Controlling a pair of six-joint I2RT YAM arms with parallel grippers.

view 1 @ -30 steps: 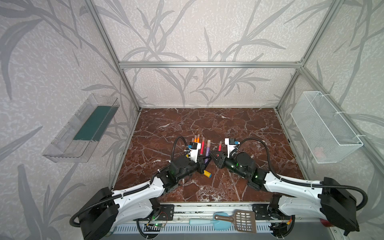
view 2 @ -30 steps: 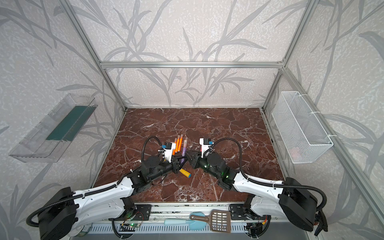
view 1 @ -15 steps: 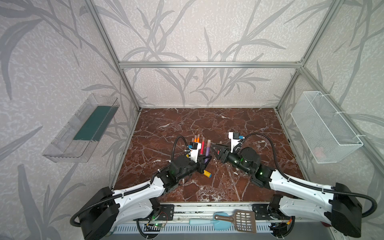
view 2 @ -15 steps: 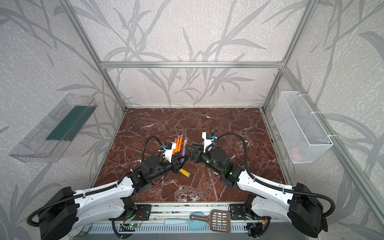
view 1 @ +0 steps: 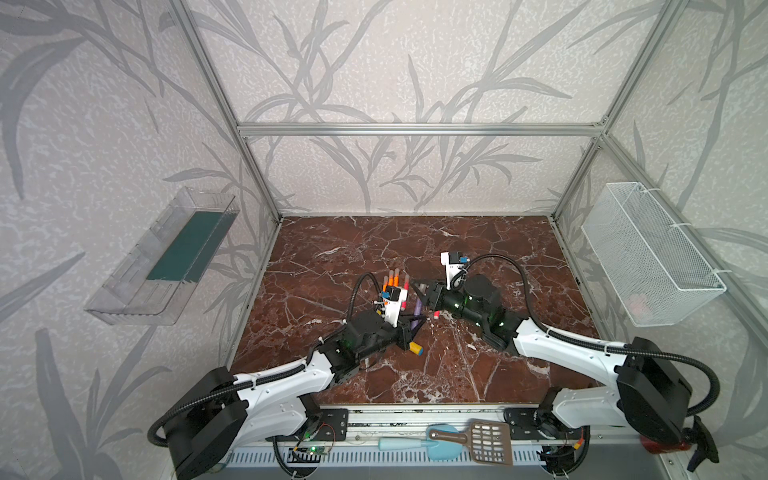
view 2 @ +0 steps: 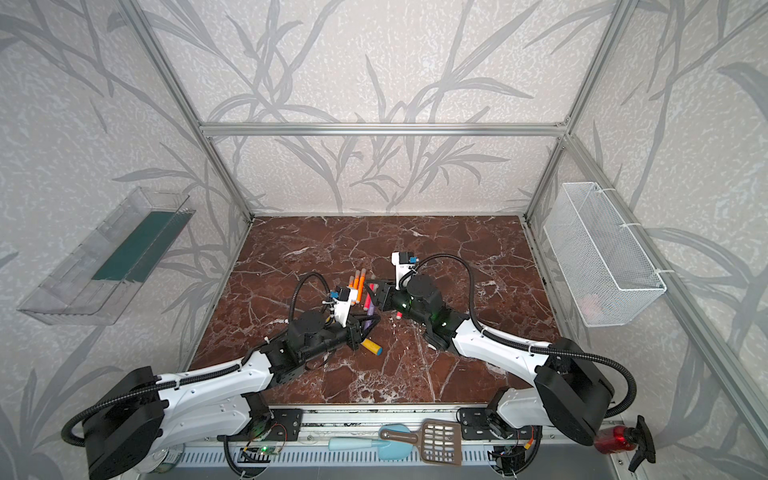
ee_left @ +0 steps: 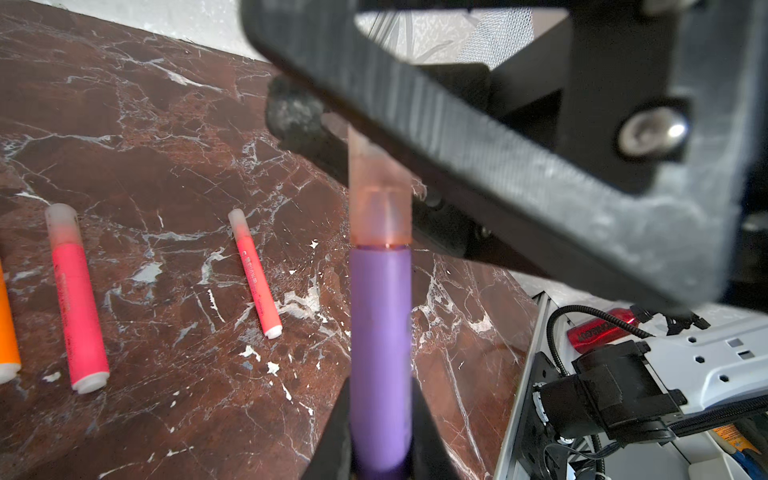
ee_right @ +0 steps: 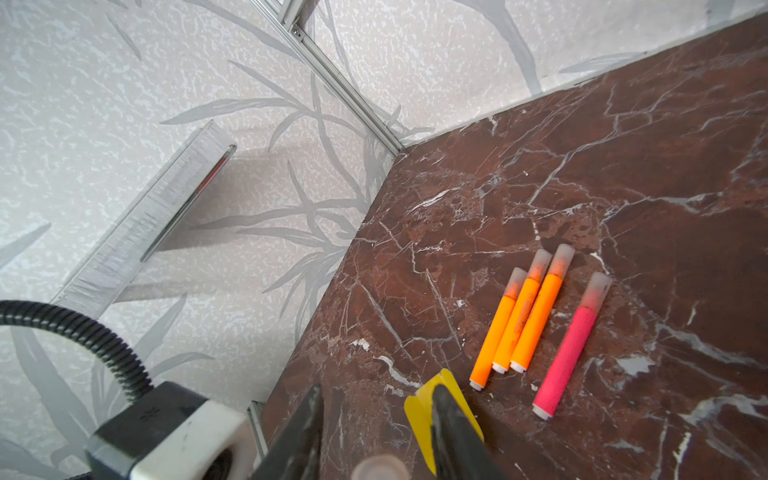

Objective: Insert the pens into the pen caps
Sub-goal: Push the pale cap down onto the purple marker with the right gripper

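- The left gripper [ee_left: 380, 392] was clamped on the purple pen [ee_left: 380, 316], near the middle of the table [ee_right: 623, 166].
- A cap [ee_left: 380, 208] sat on that pen's tip.
- The right gripper [ee_right: 378, 392] had its jaws apart, either side of the cap.
- Three capped orange pens [ee_right: 519, 328] lay side by side, with a pink pen [ee_right: 571, 353] just beside them.

No legible text in any view.
- Thin pinkish-red pen [ee_left: 254, 270]: fine print along the barrel, too small to read.
- Middle orange pen [ee_right: 519, 316]: faint barrel print, unreadable.
- Red bottle [ee_left: 598, 331]: dark lettering, blurred.
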